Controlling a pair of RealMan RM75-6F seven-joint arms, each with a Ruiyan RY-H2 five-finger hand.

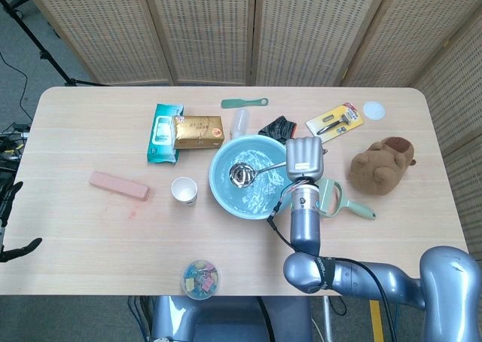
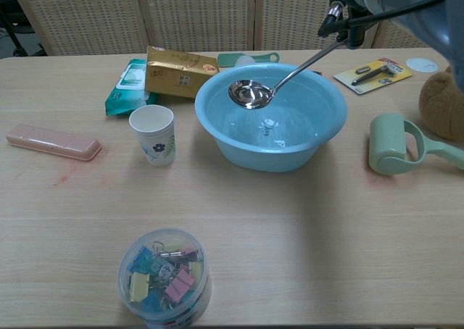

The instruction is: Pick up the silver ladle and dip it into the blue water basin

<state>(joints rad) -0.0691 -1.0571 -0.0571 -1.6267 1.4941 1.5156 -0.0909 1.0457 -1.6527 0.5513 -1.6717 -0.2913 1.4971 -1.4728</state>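
My right hand (image 1: 303,160) holds the silver ladle (image 1: 242,174) by its handle end, just right of the blue water basin (image 1: 226,199). The ladle's bowl (image 2: 250,94) hangs above the water inside the basin (image 2: 319,137), and drops fall from it onto the rippled surface. In the chest view only the wrist and the arm show at the top right edge, and the long handle slants down to the left from there. My left hand (image 1: 9,214) shows only as dark fingers at the left edge of the head view, far from the table's objects; it is open and empty.
A paper cup (image 2: 153,134) stands left of the basin, a gold packet (image 2: 180,72) and green wipes pack (image 2: 127,83) behind it. A pink case (image 2: 52,141) lies far left, a clip jar (image 2: 164,277) at front. Right of the basin: green roller (image 2: 395,147), brown plush (image 1: 385,165), carded tool (image 1: 334,122).
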